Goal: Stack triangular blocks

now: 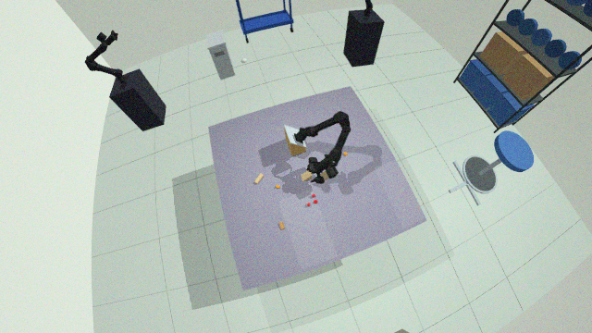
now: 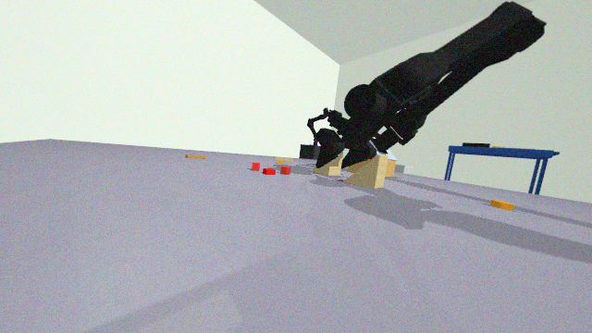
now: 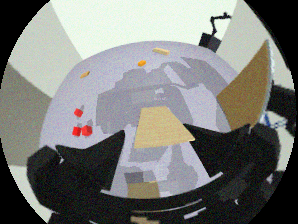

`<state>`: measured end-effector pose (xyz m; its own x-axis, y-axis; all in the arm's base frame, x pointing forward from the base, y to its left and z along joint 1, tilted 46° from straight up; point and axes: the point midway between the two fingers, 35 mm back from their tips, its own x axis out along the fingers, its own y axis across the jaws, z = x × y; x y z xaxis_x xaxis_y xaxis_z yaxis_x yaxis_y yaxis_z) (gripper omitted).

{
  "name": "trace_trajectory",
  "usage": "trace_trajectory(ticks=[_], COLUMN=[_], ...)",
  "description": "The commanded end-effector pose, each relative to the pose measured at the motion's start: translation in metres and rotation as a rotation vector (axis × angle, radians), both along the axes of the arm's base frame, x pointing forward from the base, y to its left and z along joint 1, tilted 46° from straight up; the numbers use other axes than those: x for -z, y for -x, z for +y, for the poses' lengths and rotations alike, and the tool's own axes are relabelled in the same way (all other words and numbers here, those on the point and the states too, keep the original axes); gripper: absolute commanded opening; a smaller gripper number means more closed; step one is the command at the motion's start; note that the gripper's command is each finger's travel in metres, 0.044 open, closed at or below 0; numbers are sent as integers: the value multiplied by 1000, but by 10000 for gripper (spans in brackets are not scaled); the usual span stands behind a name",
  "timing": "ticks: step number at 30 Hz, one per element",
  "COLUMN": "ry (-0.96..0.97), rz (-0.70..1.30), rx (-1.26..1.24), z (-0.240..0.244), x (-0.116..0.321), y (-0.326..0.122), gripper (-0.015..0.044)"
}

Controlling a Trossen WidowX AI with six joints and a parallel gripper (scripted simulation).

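One triangular wooden block (image 1: 306, 176) (image 2: 334, 171) (image 3: 162, 131) rests on the table, partly hidden by the fingers in the exterior view. My gripper (image 1: 314, 171) (image 2: 331, 166) (image 3: 153, 129) is open and low, with a fingertip on each side of this block and nothing gripped. The other triangular block (image 1: 326, 176) (image 2: 377, 173) (image 3: 143, 190) stands apart on the table, nearer the exterior camera, its slope falling to the left there. In the wrist view it shows low down, partly hidden by the gripper body. Whether a finger touches either block I cannot tell.
A wedge-shaped brown box with a pale face (image 1: 296, 149) (image 3: 247, 97) stands beside the arm base. Three red cubes (image 1: 315, 202) (image 2: 269, 171) (image 3: 87, 130) lie near the blocks. Small orange pieces (image 1: 277, 187) (image 2: 502, 204), a tan bar (image 1: 259, 178) and a brown piece (image 1: 281, 226) lie farther out.
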<state>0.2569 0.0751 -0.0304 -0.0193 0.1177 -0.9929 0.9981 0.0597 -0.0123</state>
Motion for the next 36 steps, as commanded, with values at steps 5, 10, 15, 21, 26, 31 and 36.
trace_trajectory(ticks=[5, 10, 15, 21, 26, 31, 36], ry=[7, 7, 7, 7, 5, -36, -174], rz=[9, 9, 9, 9, 7, 11, 19], rx=[4, 4, 4, 4, 1, 4, 8], z=[-1, -1, -1, -1, -2, -5, -15], x=[12, 13, 13, 13, 10, 10, 10], y=[5, 5, 5, 5, 5, 5, 4], gripper=[440, 335, 223, 183, 52, 0, 0])
